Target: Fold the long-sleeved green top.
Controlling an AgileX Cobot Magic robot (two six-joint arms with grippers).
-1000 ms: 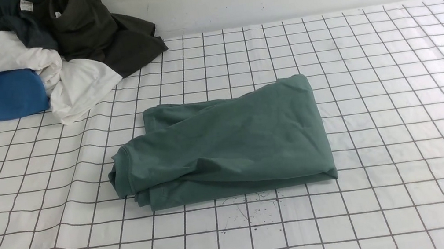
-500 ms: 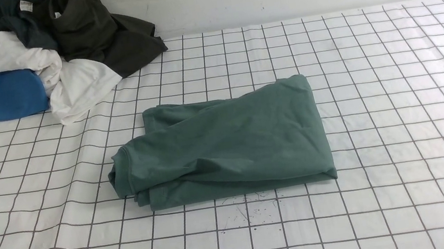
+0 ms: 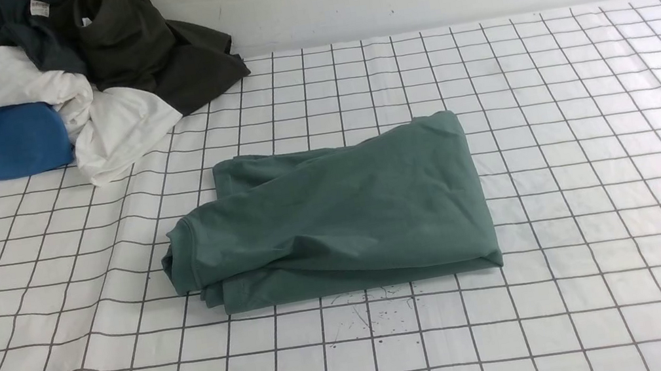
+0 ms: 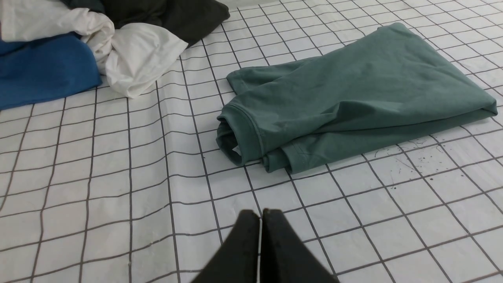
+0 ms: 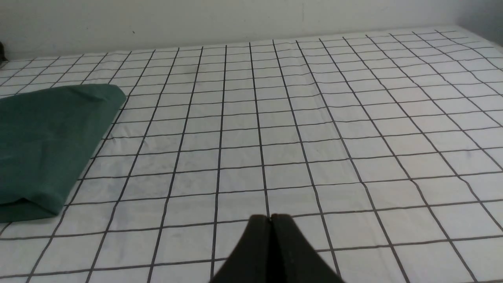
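Front view, green long-sleeved top [image 3: 335, 218]: folded into a thick pad at frame centre, flat on the gridded bench [image 3: 600, 169]; no print or writing showing.
Front view, clothes heap [image 3: 68, 81]: upper left of frame, blue, white, navy and olive-black pieces; small white tag [image 3: 39, 7] at the top edge, text too small to read.
Front view, dark specks [image 3: 368, 315]: on the bench just below the top's lower edge.
Left wrist view, left pincer [image 4: 260, 220]: bottom centre of frame, tips pressed together, pinching nothing, apart from the top [image 4: 353, 98].
Right wrist view, right pincer [image 5: 270, 222]: bottom centre, pressed together, empty; top [image 5: 47, 145] at left edge.
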